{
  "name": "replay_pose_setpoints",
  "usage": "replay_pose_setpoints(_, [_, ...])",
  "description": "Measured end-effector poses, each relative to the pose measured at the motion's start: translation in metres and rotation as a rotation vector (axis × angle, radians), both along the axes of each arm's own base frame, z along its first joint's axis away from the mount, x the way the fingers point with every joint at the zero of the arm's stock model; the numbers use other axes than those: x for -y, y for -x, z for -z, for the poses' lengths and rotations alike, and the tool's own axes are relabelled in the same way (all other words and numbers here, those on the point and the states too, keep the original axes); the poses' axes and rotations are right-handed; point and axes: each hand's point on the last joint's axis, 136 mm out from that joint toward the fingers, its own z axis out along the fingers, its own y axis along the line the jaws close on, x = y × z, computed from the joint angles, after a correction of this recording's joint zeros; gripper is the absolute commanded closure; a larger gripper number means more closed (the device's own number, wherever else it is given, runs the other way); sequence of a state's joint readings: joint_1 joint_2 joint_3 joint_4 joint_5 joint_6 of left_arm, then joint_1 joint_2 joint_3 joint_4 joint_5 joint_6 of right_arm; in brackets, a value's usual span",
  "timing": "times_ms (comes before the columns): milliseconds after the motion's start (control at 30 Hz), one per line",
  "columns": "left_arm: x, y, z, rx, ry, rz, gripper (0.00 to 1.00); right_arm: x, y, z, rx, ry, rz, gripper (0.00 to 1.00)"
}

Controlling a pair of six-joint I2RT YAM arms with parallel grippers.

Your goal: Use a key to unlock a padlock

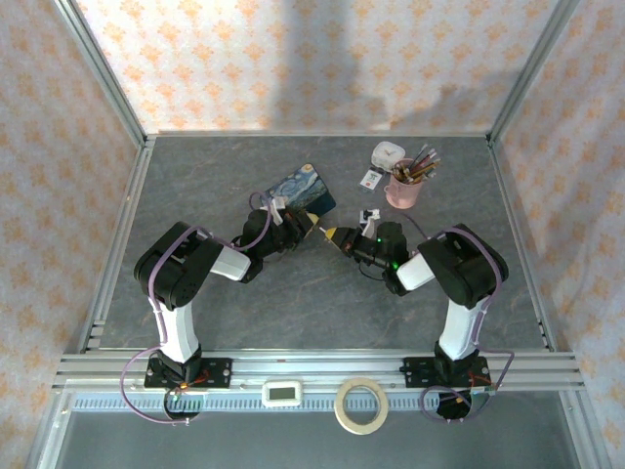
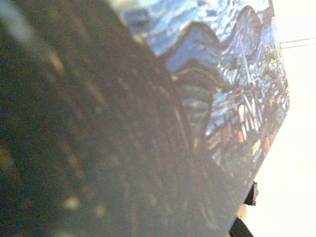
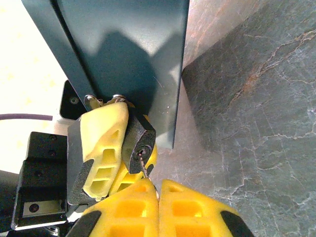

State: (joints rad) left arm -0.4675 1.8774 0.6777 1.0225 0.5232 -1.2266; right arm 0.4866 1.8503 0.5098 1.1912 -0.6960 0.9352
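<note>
No text, brand or number is legible to me. The small white card (image 1: 371, 179) beside the pink pencil cup (image 1: 403, 192) carries dark and red marks, too small to read. The white display unit (image 1: 283, 393) on the front rail (image 1: 312, 371) shows a pale screen, digits indistinguishable. Nothing reads on the padlock (image 3: 139, 143) face.

The left wrist view is badly blurred and overexposed at right; shadows are cast on the back wall (image 1: 322, 59).
</note>
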Motion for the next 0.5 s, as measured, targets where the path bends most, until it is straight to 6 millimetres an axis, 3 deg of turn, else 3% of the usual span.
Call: replay_pose_setpoints(500, [0.0043, 0.0022, -0.0048, 0.006, 0.007, 0.001, 1.0, -0.0016, 0.0013, -0.004, -0.005, -0.033, -0.009, 1.0])
